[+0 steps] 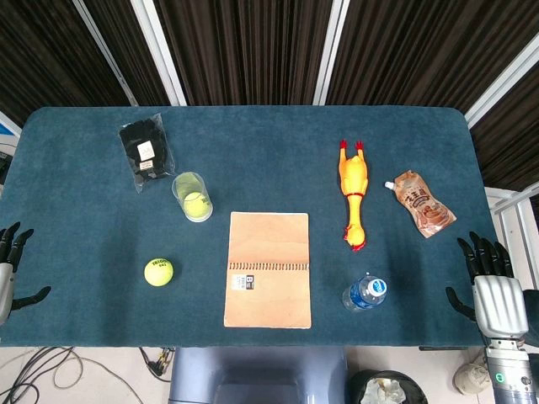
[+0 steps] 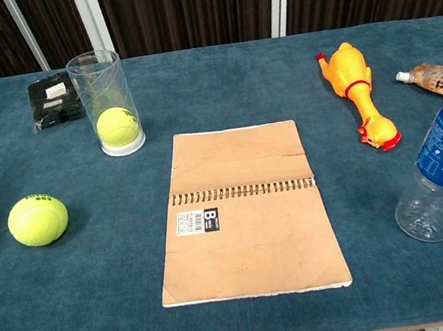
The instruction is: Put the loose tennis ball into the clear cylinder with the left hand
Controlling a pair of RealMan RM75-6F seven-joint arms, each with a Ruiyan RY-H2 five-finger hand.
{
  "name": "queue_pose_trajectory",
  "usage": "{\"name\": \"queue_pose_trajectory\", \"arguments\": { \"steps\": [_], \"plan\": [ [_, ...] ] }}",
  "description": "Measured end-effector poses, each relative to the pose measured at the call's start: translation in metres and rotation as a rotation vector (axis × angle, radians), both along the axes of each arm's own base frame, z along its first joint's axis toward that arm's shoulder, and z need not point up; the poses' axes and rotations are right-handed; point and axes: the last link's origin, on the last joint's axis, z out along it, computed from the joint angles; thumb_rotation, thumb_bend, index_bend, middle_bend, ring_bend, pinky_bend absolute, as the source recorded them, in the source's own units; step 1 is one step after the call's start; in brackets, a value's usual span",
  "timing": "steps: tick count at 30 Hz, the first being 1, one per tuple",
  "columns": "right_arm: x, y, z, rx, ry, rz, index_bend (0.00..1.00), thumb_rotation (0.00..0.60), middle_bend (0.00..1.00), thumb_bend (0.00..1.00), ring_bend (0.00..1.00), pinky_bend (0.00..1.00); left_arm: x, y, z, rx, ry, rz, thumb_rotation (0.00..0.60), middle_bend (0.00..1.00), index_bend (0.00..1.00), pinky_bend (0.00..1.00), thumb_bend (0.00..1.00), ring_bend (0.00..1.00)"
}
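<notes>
Left hand (image 1: 12, 261) spread, empty. Loose tennis ball (image 1: 157, 271) lies well to its right; clear cylinder (image 1: 192, 195) beyond. Grip from above, drop in straight.

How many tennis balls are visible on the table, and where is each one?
2. One loose tennis ball lies on the table near the left hand; another tennis ball sits inside the clear cylinder. None appears hidden.

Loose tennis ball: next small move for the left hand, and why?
Probably bring the left hand in over the loose tennis ball, fingers apart, ready to close on it. The hand sits at the table's left edge holding nothing, and the ball lies bare on the cloth, apart from the clear cylinder, which stands upright with one ball already inside. The right hand is idle at the far edge.
</notes>
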Motion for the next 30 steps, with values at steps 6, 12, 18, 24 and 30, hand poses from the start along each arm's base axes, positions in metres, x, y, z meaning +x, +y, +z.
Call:
{"name": "queue_pose_trajectory", "arguments": {
  "steps": [6,12,18,24,30],
  "plan": [
    [0.0001,-0.0001,-0.0001,0.000,0.000,0.000,0.11,0.600,0.00,0.35,0.01,0.00,0.0000,-0.0002,0.0001,0.000,0.001,0.000,0.600,0.00,0.12,0.09,0.05,0.01],
    [0.0003,0.0001,0.0004,-0.003,0.000,0.000,0.11,0.600,0.00,0.35,0.01,0.00,0.0003,-0.0001,0.0006,0.003,-0.003,-0.003,0.600,0.00,0.11,0.09,0.05,0.01],
    [0.0005,-0.0002,0.0004,-0.002,0.000,0.001,0.11,0.600,0.00,0.35,0.01,0.00,0.0003,0.0000,0.0000,-0.002,-0.005,-0.006,0.600,0.00,0.11,0.09,0.05,0.01],
    [0.0004,0.0001,0.0009,-0.004,-0.001,0.000,0.11,0.600,0.00,0.35,0.01,0.00,0.0005,0.0004,-0.0006,-0.006,-0.012,-0.011,0.600,0.00,0.11,0.09,0.05,0.01],
    [0.0000,0.0000,0.0008,-0.005,0.000,-0.003,0.11,0.600,0.00,0.35,0.01,0.00,0.0034,0.0020,-0.0030,-0.025,-0.020,-0.043,0.600,0.01,0.11,0.09,0.04,0.01]
  ]
}}
